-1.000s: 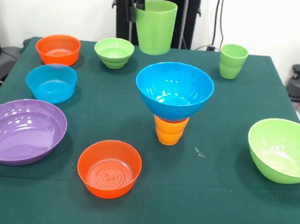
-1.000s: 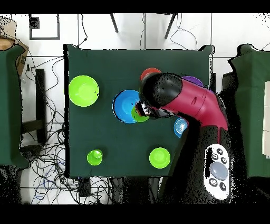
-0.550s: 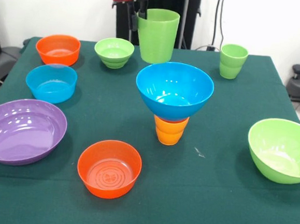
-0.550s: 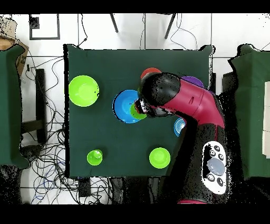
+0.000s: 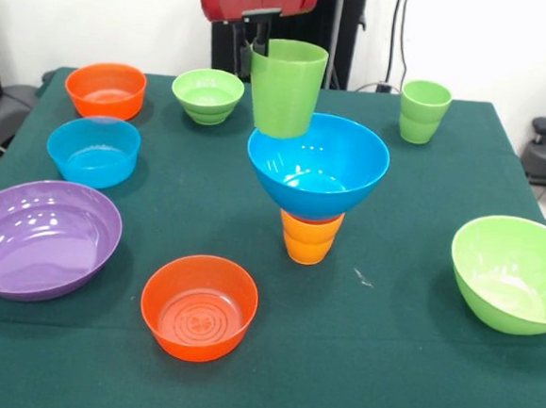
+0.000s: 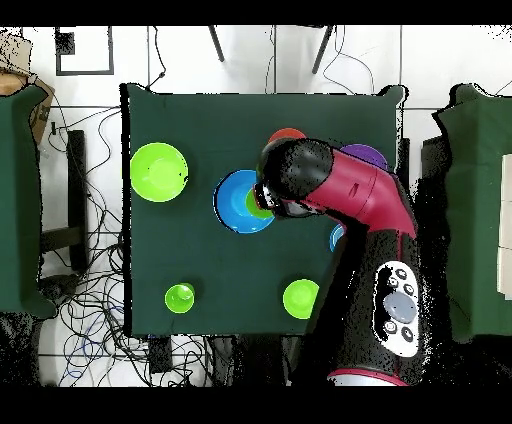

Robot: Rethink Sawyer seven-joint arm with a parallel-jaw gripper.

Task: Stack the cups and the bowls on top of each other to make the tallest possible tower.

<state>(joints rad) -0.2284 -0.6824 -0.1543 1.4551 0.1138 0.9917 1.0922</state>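
My gripper (image 5: pixel 256 46) is shut on the rim of a tall green cup (image 5: pixel 286 88). The cup hangs upright over the far-left rim of the blue bowl (image 5: pixel 319 165), its base just above that rim. The blue bowl rests on orange cups (image 5: pixel 310 237), which makes the tower at the table's middle. In the overhead view the red arm (image 6: pixel 345 195) covers the gripper. Only a sliver of the held green cup (image 6: pixel 258 207) shows there, at the right edge of the blue bowl (image 6: pixel 236 200).
Loose on the green cloth are a second green cup (image 5: pixel 424 112), a small lime bowl (image 5: pixel 208 95), an orange bowl (image 5: pixel 105 90), a light blue bowl (image 5: pixel 93 150), a purple bowl (image 5: pixel 39 238), a front orange bowl (image 5: pixel 199 307) and a large lime bowl (image 5: pixel 513 273).
The arm has carried the green cup lower and toward the blue bowl; it now overlaps the bowl's far rim. Nothing else has moved.
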